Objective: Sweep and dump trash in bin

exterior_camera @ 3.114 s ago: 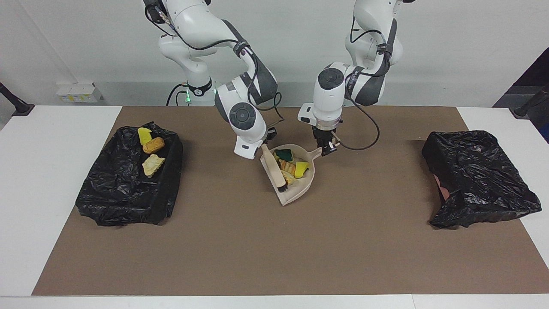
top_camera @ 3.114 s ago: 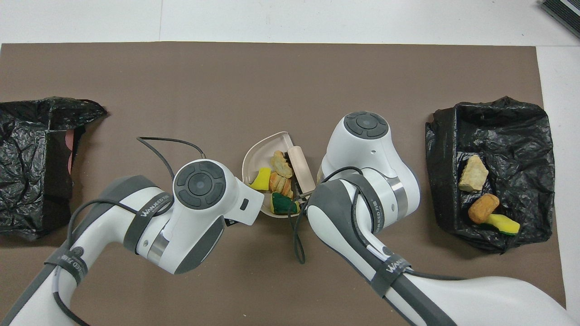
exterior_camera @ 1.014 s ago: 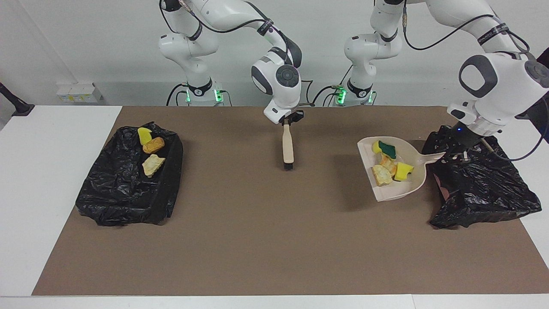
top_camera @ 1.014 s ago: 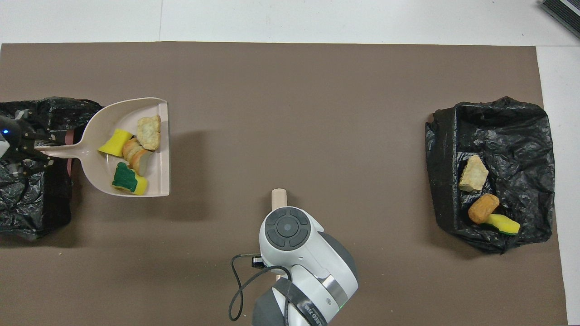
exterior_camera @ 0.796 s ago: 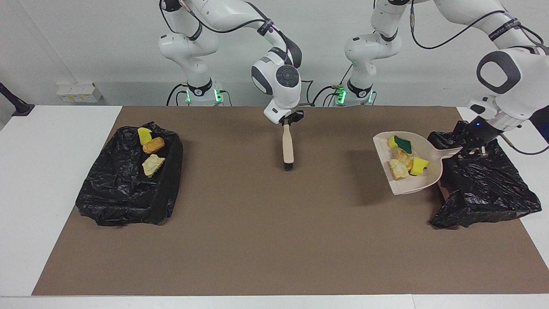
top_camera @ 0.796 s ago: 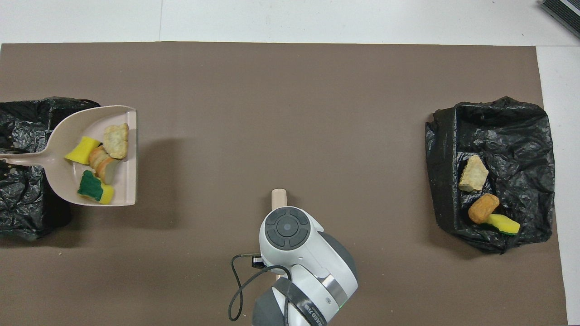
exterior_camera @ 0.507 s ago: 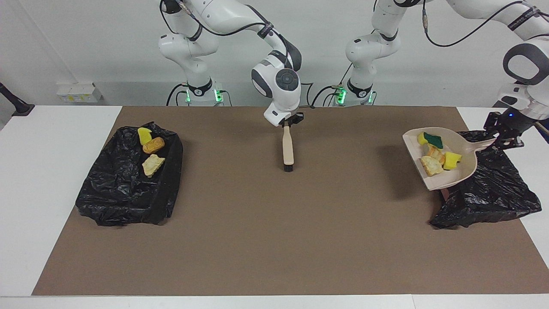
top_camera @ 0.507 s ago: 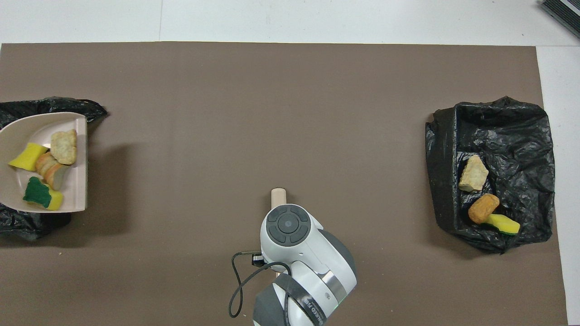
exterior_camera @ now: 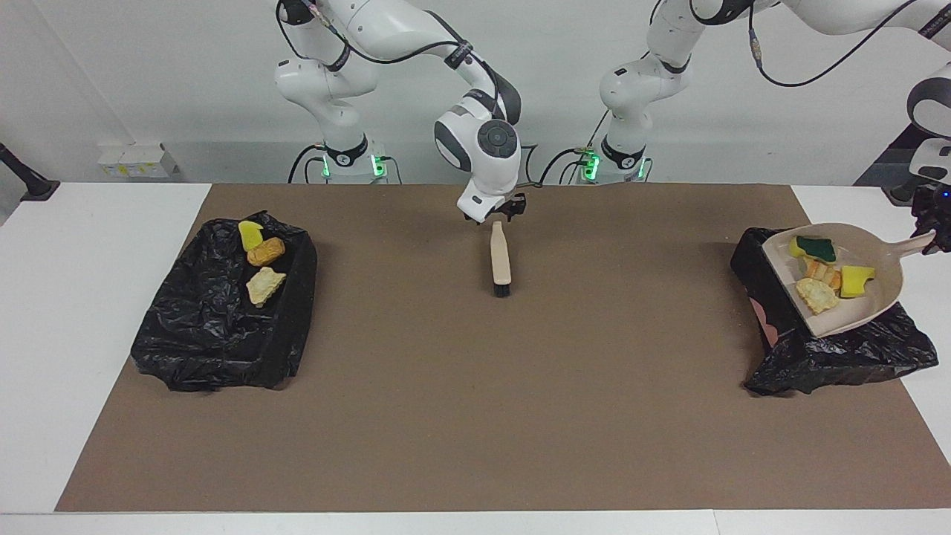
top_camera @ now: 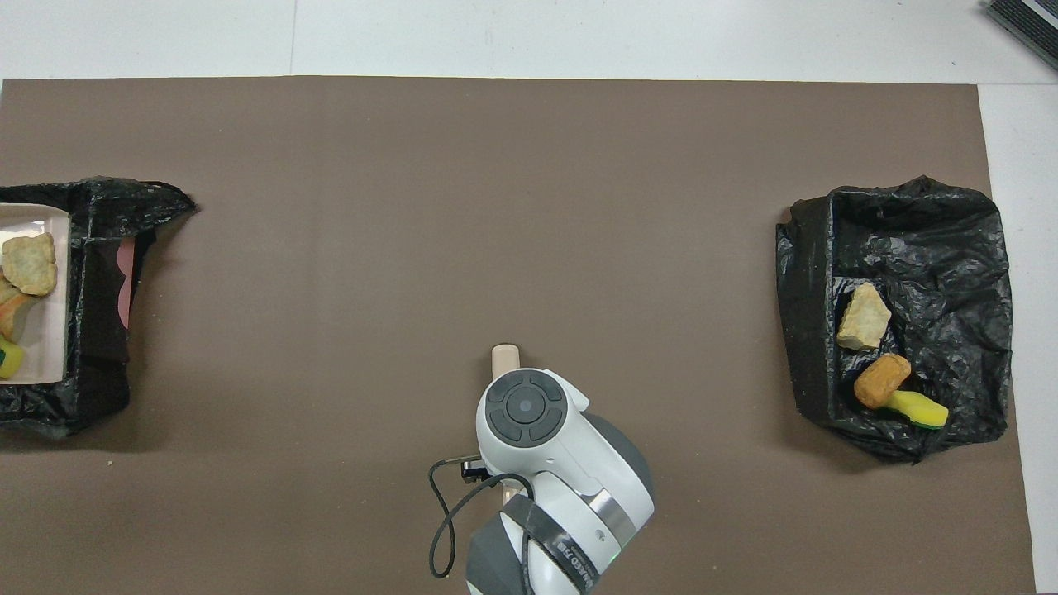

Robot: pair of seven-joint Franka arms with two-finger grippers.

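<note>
The beige dustpan [exterior_camera: 884, 288] hangs over the black-lined bin [exterior_camera: 839, 353] at the left arm's end of the table. My left gripper [exterior_camera: 933, 232] is shut on its handle at the edge of the facing view. Several trash scraps [exterior_camera: 821, 276] lie in the pan: yellow sponge bits, one green-backed, and tan bread-like chunks. The overhead view shows only the pan's lip [top_camera: 37, 216] and some trash [top_camera: 29, 263] over that bin [top_camera: 99, 330]. My right gripper [exterior_camera: 495, 213] is open just above the handle end of the brush [exterior_camera: 500, 260], which lies flat on the brown mat.
A second black-lined bin [exterior_camera: 223, 327] sits at the right arm's end of the table and holds three scraps [exterior_camera: 261, 260]. In the overhead view that bin [top_camera: 909, 240] is plain, and the right arm's wrist covers all of the brush but its tip [top_camera: 504, 357].
The left arm has carried the loaded dustpan from the middle of the table to over the bin. The right gripper has opened and let go of the brush handle.
</note>
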